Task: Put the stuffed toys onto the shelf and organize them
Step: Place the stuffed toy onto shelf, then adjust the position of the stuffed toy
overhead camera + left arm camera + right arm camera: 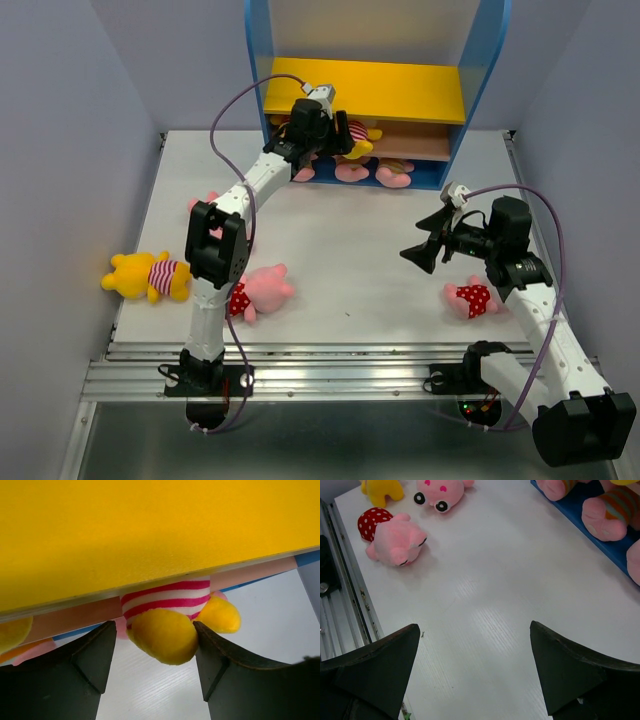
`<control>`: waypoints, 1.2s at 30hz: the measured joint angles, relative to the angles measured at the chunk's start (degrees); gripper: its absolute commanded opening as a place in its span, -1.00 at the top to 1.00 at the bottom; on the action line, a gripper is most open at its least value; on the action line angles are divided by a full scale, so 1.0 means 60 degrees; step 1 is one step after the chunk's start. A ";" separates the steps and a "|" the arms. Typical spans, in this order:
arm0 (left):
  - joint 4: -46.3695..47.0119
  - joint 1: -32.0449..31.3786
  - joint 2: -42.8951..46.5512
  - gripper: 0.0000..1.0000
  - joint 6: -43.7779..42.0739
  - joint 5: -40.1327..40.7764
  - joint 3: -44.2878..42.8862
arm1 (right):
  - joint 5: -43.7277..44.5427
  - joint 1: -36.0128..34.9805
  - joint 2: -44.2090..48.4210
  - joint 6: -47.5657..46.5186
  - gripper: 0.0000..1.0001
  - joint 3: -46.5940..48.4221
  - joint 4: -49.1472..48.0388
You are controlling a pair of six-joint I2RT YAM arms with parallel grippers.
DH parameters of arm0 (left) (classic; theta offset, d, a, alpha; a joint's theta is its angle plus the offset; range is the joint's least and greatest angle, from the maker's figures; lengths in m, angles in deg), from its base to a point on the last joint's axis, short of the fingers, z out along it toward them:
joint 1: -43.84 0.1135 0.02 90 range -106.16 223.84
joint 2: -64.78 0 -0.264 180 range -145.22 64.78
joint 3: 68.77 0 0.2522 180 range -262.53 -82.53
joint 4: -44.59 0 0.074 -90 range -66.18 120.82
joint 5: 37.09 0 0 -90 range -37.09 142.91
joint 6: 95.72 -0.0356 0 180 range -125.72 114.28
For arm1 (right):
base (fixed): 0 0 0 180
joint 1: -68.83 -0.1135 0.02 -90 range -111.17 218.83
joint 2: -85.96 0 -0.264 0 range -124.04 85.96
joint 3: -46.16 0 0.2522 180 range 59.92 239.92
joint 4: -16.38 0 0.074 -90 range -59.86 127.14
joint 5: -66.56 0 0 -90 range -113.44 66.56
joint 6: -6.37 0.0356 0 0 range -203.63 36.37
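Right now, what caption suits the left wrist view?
Open black left gripper straddles a yellow plush bear in a red-striped shirt under the shelf's yellow board.

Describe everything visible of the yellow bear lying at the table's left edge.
The yellow bear is a small plush toy of soft yellow fabric, with round ears and a red-and-white striped shirt. It lies flat on the white table, head at the left edge, legs pointing right. Nothing grips it; only the table seems to touch it.

Bright, even light; soft shadows; faint glare on the table (485,615).
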 measured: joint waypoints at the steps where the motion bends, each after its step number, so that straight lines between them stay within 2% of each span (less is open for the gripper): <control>1: 0.0000 0.0000 0.0018 -0.40 0.0015 0.0025 0.0062 | 0.0000 0.0000 0.0000 0.0000 -0.92 0.0000 0.0000; 12: 0.0080 0.0018 0.0040 -0.07 0.0091 0.0102 0.0204 | 0.0007 0.0000 0.0000 -0.0004 -0.92 0.0000 0.0000; 36: 0.0080 0.0124 -0.0299 -0.02 0.0448 0.0087 -0.0525 | 0.0069 0.0000 0.0000 -0.0036 -0.93 0.0000 0.0000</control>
